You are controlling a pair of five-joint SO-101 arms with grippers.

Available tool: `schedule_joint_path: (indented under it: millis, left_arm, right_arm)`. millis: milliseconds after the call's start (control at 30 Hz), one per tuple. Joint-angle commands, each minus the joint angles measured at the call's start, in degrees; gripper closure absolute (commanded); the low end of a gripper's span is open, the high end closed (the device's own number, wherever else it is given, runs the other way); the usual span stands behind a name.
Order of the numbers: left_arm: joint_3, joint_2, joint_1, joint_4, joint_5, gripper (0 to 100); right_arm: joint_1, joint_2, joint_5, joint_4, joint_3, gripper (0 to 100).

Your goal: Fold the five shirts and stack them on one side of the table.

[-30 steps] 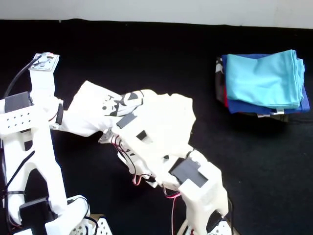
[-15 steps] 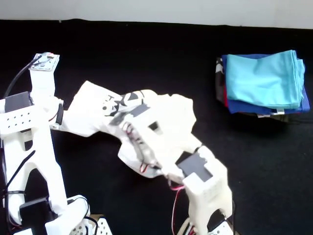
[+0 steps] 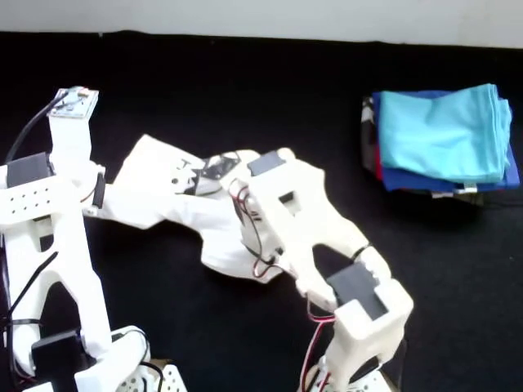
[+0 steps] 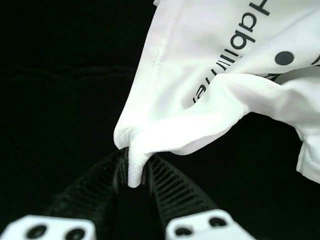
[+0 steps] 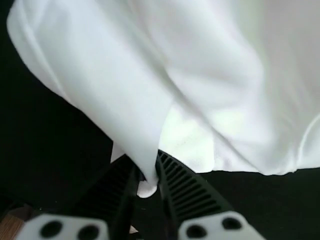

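- On the black counter (image 3: pixel 245 106), mid-left: white shirt (image 3: pixel 155 196), crumpled, dark print facing up, spread between the two arms.
- Counter's far edge meets a pale wall (image 3: pixel 245 15).
- Counter surface is dark cloth-like, matte, with faint creases visible in the left wrist view.
- Far right of the counter: stack (image 3: pixel 441 135) of folded shirts. Cyan is on top with blue under it, and red and dark edges peek out at the stack's left side. It sits well apart from the white shirt.
- Left arm (image 3: pixel 57 204) stands at the counter's left edge. Left jaws are clenched on a bunched corner of the shirt, with the rest of the cloth fanning away from them.
- Right arm (image 3: pixel 302 229) lies across the shirt's right part. Right jaws are clamped on a fold at the shirt's edge, and a small tip of cloth pokes out between them.
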Motion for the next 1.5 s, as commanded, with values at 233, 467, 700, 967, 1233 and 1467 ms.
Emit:
schedule_joint_path:
  millis: [233, 467, 700, 967, 1233, 1467]
  left_arm:
    - [-0.6, -0.4, 0.7, -1.8, -0.6, 99]
    - [-0.6, -0.4, 0.5, -1.8, -0.6, 99]
    - [-0.7, -0.7, 0.4, -1.8, -0.6, 99]
    - [0.1, -0.2, 0.7, -1.7, -0.6, 99]
    - [3.2, -0.7, 1.4, -1.5, -0.4, 99]
    - [-0.9, -2.9, 1.5, 3.4, -0.4, 99]
  right_arm:
    - [-6.5, 0.6, -2.5, 1.0, -1.2, 75.3]
    - [-10.7, 4.3, -2.4, 1.0, -1.2, 75.3]
    - [-6.5, 9.5, -2.1, 0.6, -1.2, 75.1]
    - [2.2, 10.7, 1.8, -0.3, -1.8, 88.9]
    - [5.1, 5.2, 1.3, -1.1, -1.5, 99.2]
    - [5.1, -18.1, -3.4, -2.8, -1.6, 99.2]
